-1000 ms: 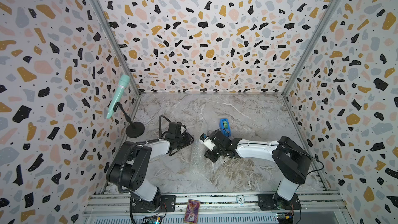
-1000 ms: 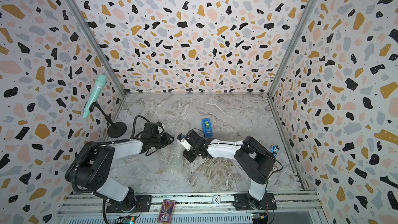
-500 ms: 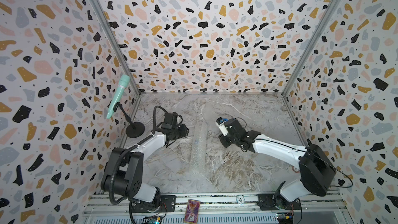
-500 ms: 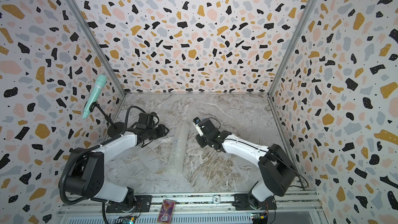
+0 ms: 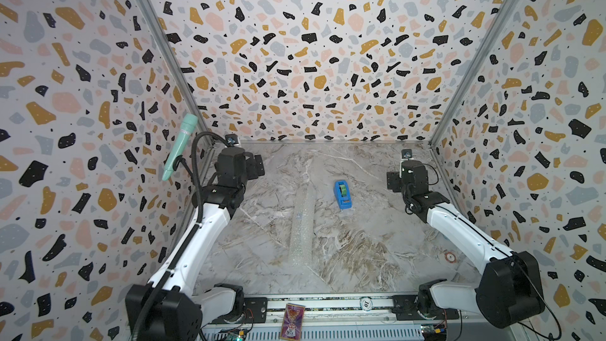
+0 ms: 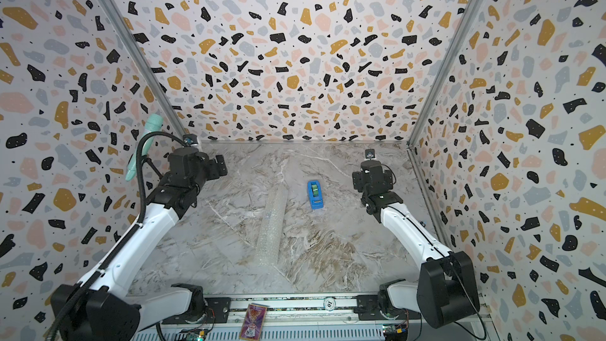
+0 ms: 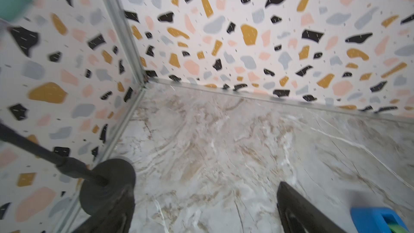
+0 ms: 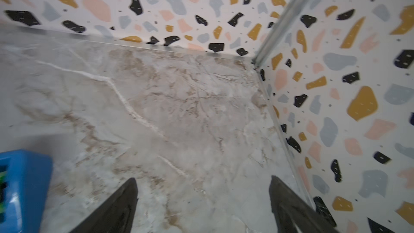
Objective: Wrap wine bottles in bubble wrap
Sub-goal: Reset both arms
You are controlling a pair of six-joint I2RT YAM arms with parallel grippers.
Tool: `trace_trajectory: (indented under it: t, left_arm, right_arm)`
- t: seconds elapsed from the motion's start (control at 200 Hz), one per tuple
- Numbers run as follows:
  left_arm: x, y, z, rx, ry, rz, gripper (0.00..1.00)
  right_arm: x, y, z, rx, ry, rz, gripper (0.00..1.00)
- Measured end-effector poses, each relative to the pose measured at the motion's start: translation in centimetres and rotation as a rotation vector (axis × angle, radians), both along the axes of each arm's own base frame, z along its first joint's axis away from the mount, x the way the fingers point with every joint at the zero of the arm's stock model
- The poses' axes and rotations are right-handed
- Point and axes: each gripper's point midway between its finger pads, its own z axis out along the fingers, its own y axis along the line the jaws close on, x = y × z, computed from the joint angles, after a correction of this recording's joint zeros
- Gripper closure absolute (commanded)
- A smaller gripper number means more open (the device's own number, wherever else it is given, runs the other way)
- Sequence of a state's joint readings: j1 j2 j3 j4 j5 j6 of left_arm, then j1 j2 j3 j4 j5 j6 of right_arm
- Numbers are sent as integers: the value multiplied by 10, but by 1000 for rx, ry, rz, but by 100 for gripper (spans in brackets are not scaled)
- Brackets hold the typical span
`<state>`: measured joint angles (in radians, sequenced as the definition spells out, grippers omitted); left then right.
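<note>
Both jaws opened and drew back from the bubble wrap (image 5: 302, 221).

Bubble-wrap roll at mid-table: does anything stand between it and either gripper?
The blue plastic tape dispenser lies roughly between the right gripper and the clear bubble-wrap roll. Nothing visible lies between the left gripper and it.

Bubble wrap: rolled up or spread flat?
Rolled up. In both top views the bubble wrap lies as one narrow tube on the table, not a wide sheet.
</note>
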<state>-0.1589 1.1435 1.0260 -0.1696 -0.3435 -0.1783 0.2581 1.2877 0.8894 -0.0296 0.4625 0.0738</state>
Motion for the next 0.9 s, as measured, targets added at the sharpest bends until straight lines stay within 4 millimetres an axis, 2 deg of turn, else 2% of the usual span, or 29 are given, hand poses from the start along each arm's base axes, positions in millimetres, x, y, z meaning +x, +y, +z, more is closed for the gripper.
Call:
trace_trajectory:
  t: [0.075,0.175,0.37,0.491,0.621,0.741,0.901]
  left_arm:
    - [-11,13,0,51,-50,47,1]
    - [-21,25,-18,112,-68,91,1]
    - [-39,39,-95,172,11,146,1]
    - [-48,41,-137,167,58,155,0]
    - [-54,42,-172,154,87,160,1]
    - [-54,42,-187,147,73,162,1]
    - [-48,41,-183,145,-5,162,1]
  right_arm:
    - [1,-10,-6,14,-24,-36,1]
    - [-4,-16,-26,18,-48,-47,1]
    - [-29,-29,-82,28,-69,-57,1]
    - [-34,-33,-90,54,-130,-48,1]
    - [-33,-31,-93,63,-185,-24,1]
    - [-35,-33,-96,69,-225,-17,1]
    - [-36,-39,-99,81,-262,-22,1]
